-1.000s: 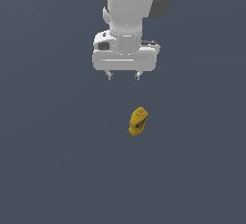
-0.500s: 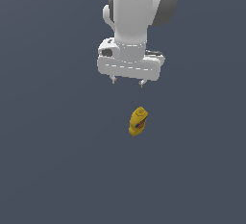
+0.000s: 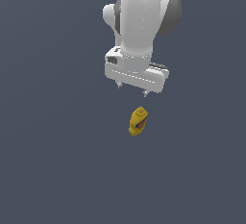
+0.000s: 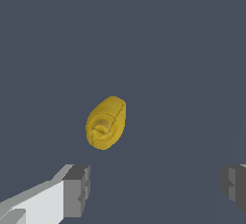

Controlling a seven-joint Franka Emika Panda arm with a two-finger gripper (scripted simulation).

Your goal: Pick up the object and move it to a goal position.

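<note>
In the exterior view, a single white Franka arm carries its gripper (image 3: 131,89) over a plain dark grey-blue floor (image 3: 48,160); the two short fingertips stand well apart with nothing between them; one small yellow plastic squeeze bottle (image 3: 138,121) with a yellow cap and a red-blue label stands upright on the floor, near the fingertips at about five o'clock from them, untouched.

In the wrist view, the same bottle (image 4: 105,122) shows cap-first, at roughly eleven o'clock from the midpoint between the fingers (image 4: 76,190); the gap between the jaws is far wider than the bottle.

The bottle likely weighs little; its smooth plastic walls may flex and slip, so a moderate squeeze across the flatter sides at mid-body seems best.

Count: one bottle, one gripper, two fingers.
</note>
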